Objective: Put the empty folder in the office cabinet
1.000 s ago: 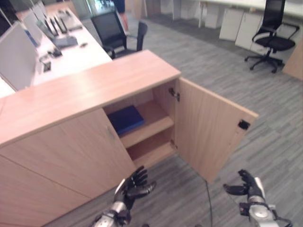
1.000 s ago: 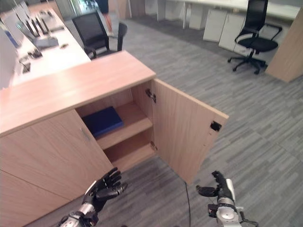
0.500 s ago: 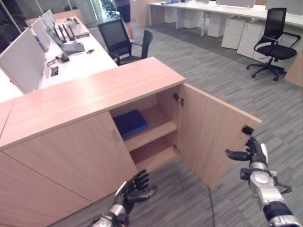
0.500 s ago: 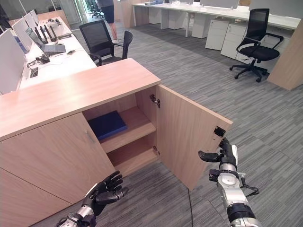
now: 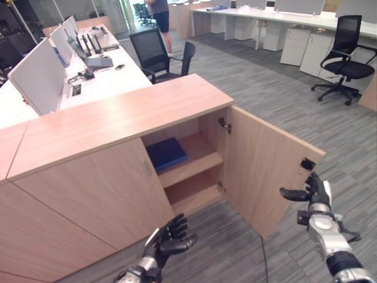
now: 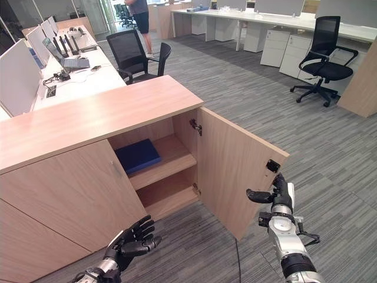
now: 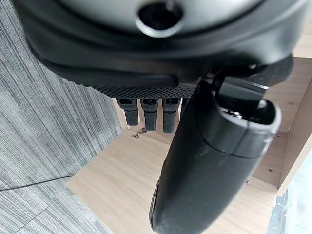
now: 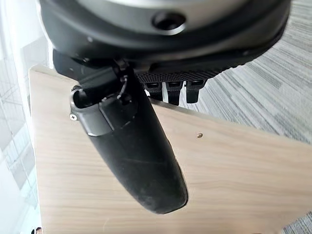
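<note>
Grey striped office carpet (image 6: 330, 147) is seen around a low light-wood office cabinet (image 6: 94, 118). Nearest, the left robot hand (image 6: 132, 240) is held empty with fingers spread; the right robot hand (image 6: 275, 191), fingers extended and empty, is raised beside the open cabinet door (image 6: 235, 171). A flat dark-blue folder (image 6: 137, 155) lies on the upper shelf (image 6: 171, 156).

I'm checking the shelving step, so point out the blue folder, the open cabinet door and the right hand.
blue folder (image 6: 137, 155): right eye view, middle of its cover.
cabinet door (image 6: 232, 168): right eye view, middle of its inner face.
right hand (image 6: 275, 194): right eye view, on its palm.
</note>
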